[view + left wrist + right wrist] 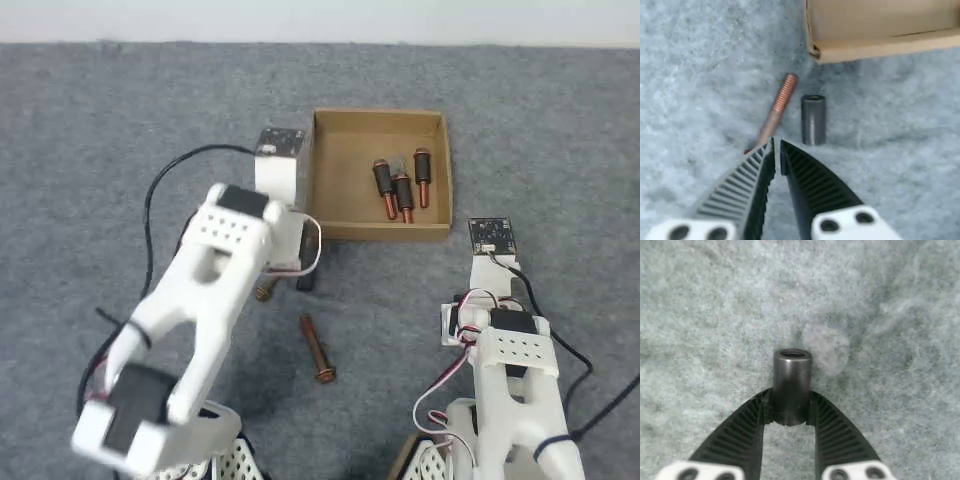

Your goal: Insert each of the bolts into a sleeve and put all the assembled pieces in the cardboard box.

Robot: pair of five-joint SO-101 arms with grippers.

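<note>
Left wrist view: your left hand (777, 150) together, empty, bolt (776, 114) at its tips | right hand (790, 407) clamped on sleeve (791, 382) | risk: closed tips roll bolt into loose sleeve (813, 120)

Grey, fuzzy carpet (80, 150) spreads underneath everything — a pale strip (320, 20) runs along its far edge.

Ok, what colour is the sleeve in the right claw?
Dark grey, nearly black; the sleeve in the right claw shows best in the right wrist view.
</note>
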